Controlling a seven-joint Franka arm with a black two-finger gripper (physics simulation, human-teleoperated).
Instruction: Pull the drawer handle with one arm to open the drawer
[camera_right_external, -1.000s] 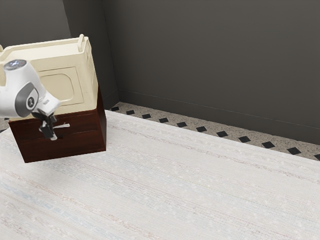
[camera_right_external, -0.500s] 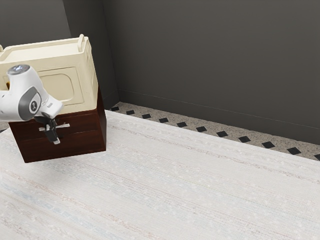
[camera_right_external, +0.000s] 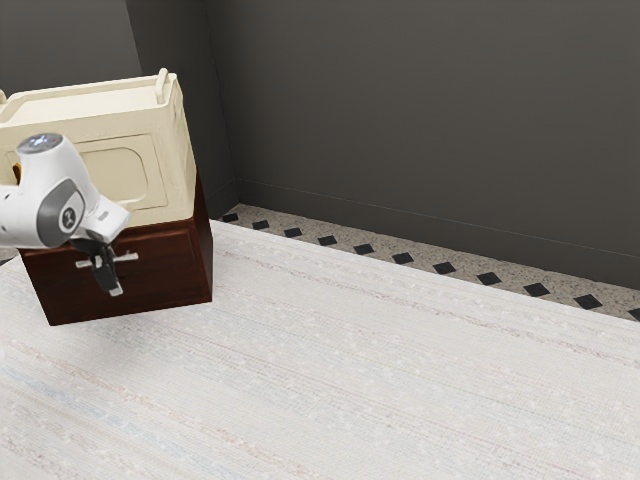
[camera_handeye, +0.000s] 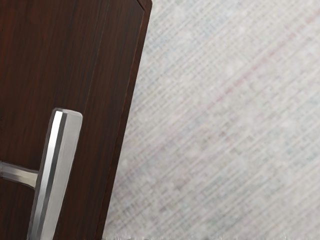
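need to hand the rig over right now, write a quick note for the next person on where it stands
Gripper: down at the handle, across its middle; whether it grips is unclear.
Drawer: in the dark cabinet, under the cream box.
Done: handle reached; it has shifted slightly outward over the last second, so the drawer seems to be starting to open.
Left: keep pulling until it is clearly open.
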